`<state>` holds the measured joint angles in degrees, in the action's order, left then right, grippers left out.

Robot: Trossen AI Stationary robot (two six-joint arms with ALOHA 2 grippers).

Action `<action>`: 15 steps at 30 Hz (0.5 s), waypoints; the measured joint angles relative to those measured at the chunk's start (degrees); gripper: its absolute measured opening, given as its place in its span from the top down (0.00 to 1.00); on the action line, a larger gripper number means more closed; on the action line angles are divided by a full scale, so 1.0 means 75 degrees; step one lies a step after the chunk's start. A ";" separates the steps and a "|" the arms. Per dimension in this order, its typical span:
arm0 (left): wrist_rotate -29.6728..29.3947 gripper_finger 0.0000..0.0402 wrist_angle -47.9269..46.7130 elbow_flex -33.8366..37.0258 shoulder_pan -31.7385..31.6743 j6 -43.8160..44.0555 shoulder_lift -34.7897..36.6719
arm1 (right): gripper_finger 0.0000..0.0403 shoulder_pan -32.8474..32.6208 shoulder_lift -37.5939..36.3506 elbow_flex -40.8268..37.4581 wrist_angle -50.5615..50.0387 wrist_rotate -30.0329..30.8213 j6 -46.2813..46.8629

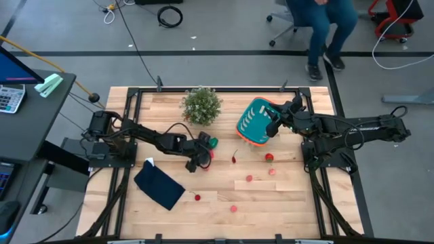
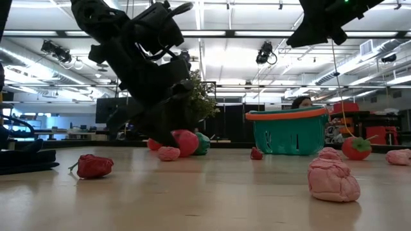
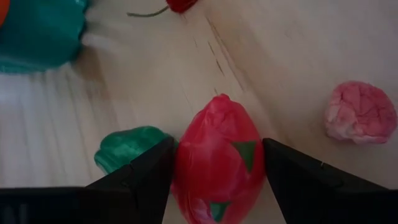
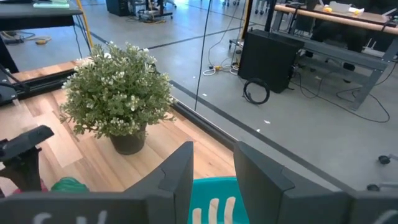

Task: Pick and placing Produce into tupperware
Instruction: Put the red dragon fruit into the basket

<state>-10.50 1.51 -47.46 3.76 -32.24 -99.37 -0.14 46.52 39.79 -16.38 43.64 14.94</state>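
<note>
My left gripper point(image 3: 217, 146) is low over the middle of the table point(image 1: 203, 157), closed around a red strawberry-like fruit point(image 3: 217, 162). A green produce piece point(image 3: 127, 148) lies right beside it, and a pink one point(image 3: 359, 112) lies farther off. The teal basket with the orange-red rim point(image 1: 254, 122) stands at the table's far right and looks slightly tilted. My right gripper point(image 4: 214, 149) is part open, high above it. Several more red and pink pieces point(image 1: 249, 179) lie scattered on the table. My left gripper pinches the red fruit at its widest part point(image 3: 186, 155), one finger on each side, coming from above and slanting down. The fruit's underside rests on the table point(image 2: 185, 142). My right gripper hovers well above the basket, with nothing between the two fingers. It reaches in from the table's right side. The basket's bottom point(image 2: 286, 151) is on the table.
A bushy potted plant point(image 1: 201, 105) stands at the far edge, left of the basket. A dark navy cloth point(image 1: 159, 186) lies near the left front. A stemmed red piece point(image 1: 234, 158), a tomato point(image 1: 269, 158) and pink pieces point(image 2: 332, 179) dot the near half. A person sits beyond the table point(image 1: 325, 27).
</note>
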 joint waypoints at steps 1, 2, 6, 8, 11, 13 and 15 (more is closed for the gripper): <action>0.0000 0.38 -0.0051 -0.0001 -0.0014 0.0158 0.0002 | 0.69 0.0000 0.0000 0.0000 0.0003 0.0003 0.0003; 0.0001 0.38 -0.0094 -0.0001 -0.0016 0.0287 0.0006 | 0.69 0.0000 0.0000 0.0000 0.0005 0.0003 0.0001; 0.0003 0.38 -0.0080 -0.0001 -0.0016 0.0441 0.0006 | 0.69 0.0000 0.0000 0.0000 0.0008 0.0003 0.0006; 0.0005 0.38 -0.0075 -0.0001 -0.0007 0.0424 0.0006 | 0.69 0.0000 0.0000 0.0000 0.0006 0.0003 0.0006; 0.0005 0.39 -0.0066 0.0002 -0.0002 0.0510 0.0006 | 0.69 0.0000 0.0000 0.0000 0.0008 0.0003 0.0006; 0.0014 0.40 -0.0003 0.0008 -0.0002 0.0651 0.0006 | 0.69 0.0000 0.0000 0.0000 0.0008 0.0000 0.0003; 0.0020 0.41 0.0068 0.0011 -0.0002 0.0665 0.0003 | 0.69 0.0000 0.0000 0.0000 0.0008 0.0001 0.0003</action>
<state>-10.35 2.02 -47.37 3.75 -27.25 -99.35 -0.14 46.52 39.79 -16.32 43.65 14.96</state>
